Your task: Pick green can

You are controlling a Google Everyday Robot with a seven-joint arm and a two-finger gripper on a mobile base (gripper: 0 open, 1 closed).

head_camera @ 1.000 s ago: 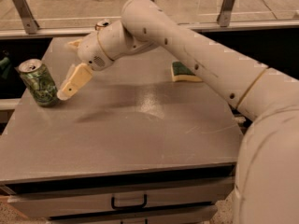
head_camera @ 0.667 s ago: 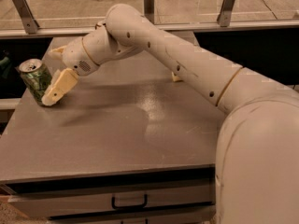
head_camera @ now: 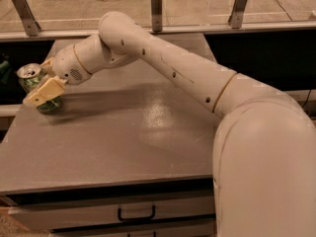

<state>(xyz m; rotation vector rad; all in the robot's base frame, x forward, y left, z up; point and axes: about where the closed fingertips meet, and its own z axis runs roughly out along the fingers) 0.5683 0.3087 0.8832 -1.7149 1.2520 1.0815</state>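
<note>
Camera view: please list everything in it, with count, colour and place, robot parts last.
green can: one, green and white with silver top, upright near the table's left edge
table: one, grey top, fills the middle of the view
drawer: one clearly seen, grey front with black handle, under the tabletop
railing posts: three, metal, along the back
arm: one, white, reaching from lower right across the table to the left
gripper: one, cream, at the green can, partly in front of it
</note>
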